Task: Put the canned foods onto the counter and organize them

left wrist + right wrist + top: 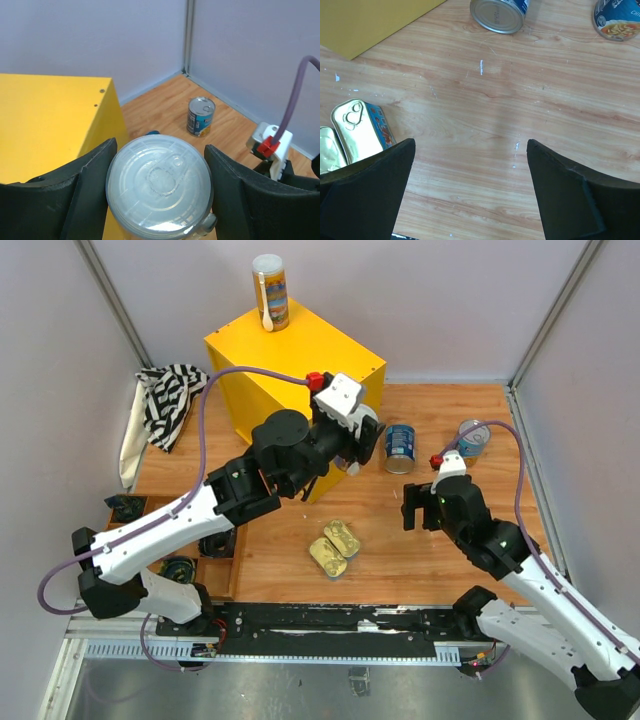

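My left gripper (362,440) is shut on a tall slim white-lidded can (160,185), held just off the right side of the yellow counter (295,365); the lid fills the gap between both black fingers (90,185). A second tall can (270,292) stands on the counter's far corner. One blue-labelled can (399,448) lies on its side on the wooden floor, another (473,437) stands upright further right. Two gold tins (335,546) lie side by side near the front. My right gripper (420,508) hovers open over bare wood, to the right of the tins (362,130).
A striped cloth (165,400) is heaped left of the counter. A low wooden compartment tray (150,530) with small black objects sits at the front left under my left arm. Grey walls close in the far side and the right side.
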Robot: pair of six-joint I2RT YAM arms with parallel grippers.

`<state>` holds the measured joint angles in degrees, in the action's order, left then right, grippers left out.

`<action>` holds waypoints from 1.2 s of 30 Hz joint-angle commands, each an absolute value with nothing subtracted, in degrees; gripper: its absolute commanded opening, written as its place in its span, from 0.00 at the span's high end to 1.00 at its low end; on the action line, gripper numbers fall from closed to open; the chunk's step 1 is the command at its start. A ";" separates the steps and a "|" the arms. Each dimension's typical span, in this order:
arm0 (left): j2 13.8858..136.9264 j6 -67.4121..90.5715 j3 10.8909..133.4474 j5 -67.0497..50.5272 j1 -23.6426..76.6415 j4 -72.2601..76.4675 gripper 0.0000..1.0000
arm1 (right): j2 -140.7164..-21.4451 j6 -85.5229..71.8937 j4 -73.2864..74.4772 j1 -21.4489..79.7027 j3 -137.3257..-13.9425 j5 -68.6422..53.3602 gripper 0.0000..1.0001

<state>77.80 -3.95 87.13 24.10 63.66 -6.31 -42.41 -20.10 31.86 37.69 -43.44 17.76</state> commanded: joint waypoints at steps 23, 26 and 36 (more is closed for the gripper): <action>81.47 -22.65 109.57 48.89 54.69 10.34 1.00 | -41.02 -20.44 34.40 36.95 -49.00 16.74 0.06; 84.09 -19.55 113.49 48.22 50.27 7.64 1.00 | -40.67 -21.20 34.37 37.00 -49.14 16.01 0.02; 89.92 -13.74 120.51 47.92 40.75 7.17 1.00 | -37.28 -23.13 34.33 36.97 -48.16 15.91 0.01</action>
